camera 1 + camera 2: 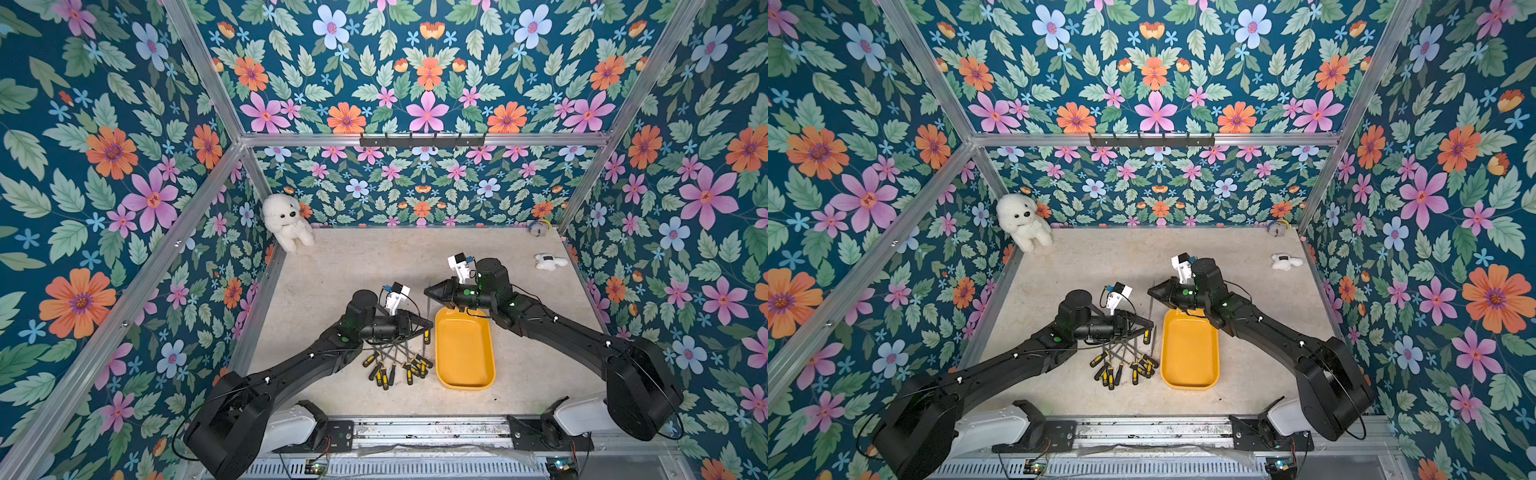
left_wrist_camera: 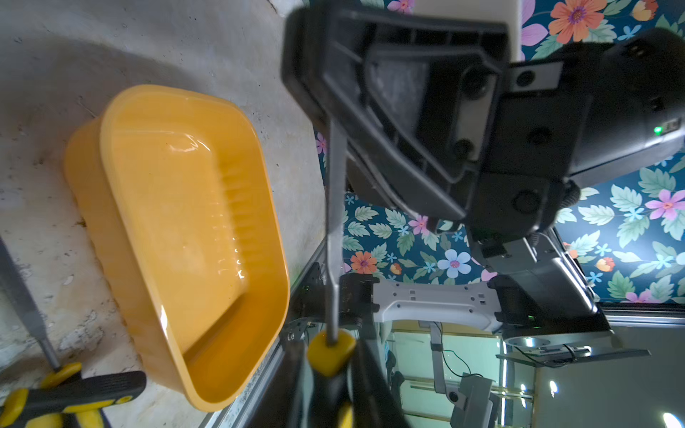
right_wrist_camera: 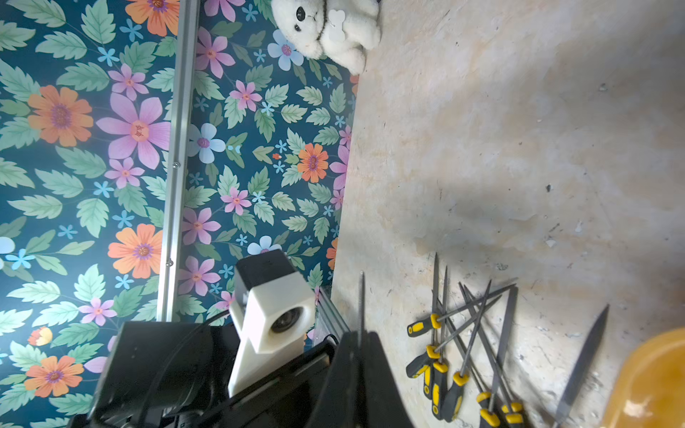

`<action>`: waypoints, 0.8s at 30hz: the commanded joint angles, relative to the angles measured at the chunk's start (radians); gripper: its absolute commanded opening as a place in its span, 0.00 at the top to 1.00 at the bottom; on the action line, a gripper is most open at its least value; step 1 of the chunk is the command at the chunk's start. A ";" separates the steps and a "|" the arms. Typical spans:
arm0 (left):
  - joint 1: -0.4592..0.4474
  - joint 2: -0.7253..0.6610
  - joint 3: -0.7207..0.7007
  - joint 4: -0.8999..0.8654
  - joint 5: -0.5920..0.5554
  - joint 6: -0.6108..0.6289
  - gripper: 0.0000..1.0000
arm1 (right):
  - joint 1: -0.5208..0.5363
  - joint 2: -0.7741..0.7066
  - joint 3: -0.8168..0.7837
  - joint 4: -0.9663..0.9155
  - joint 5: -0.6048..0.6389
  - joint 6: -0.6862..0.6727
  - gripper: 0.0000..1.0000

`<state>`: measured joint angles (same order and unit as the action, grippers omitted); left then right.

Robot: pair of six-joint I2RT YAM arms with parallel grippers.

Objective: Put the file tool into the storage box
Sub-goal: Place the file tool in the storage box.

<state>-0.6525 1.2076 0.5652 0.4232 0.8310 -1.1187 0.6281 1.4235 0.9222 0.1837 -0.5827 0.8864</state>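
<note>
Just beside the empty yellow storage box (image 1: 465, 384), the right gripper (image 1: 427, 293) clamps the file (image 2: 334, 222) by its steel shaft. The left gripper (image 1: 428, 323) brackets the handle, its grip unclear. A handover, apparently; next, carry over the box and let go.

Files (image 1: 395, 368) heaped just left of storage box (image 1: 463, 353)

No legible text, no labels or brands, no numbers or signs
</note>
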 commanded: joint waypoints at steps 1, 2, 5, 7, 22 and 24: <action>0.038 -0.022 0.005 -0.002 -0.007 -0.012 0.35 | -0.008 -0.023 0.067 -0.213 0.087 -0.107 1.00; 0.060 -0.040 0.011 -0.030 -0.010 -0.004 0.29 | -0.010 -0.016 0.115 -0.359 0.152 -0.160 1.00; 0.139 -0.088 0.062 -0.262 -0.053 0.101 0.08 | -0.010 0.026 0.241 -0.729 0.399 -0.282 1.00; 0.161 -0.088 0.129 -0.439 -0.103 0.212 0.04 | -0.010 0.044 0.260 -0.849 0.514 -0.299 1.00; 0.165 -0.022 0.210 -0.699 -0.348 0.381 0.01 | -0.006 0.103 0.110 -0.806 0.717 -0.259 1.00; 0.165 -0.026 0.206 -0.700 -0.361 0.385 0.01 | 0.004 0.112 0.102 -0.804 0.726 -0.273 1.00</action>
<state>-0.4892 1.1854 0.7731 -0.2596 0.5087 -0.7654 0.6235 1.5265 1.0264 -0.6212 0.1040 0.6376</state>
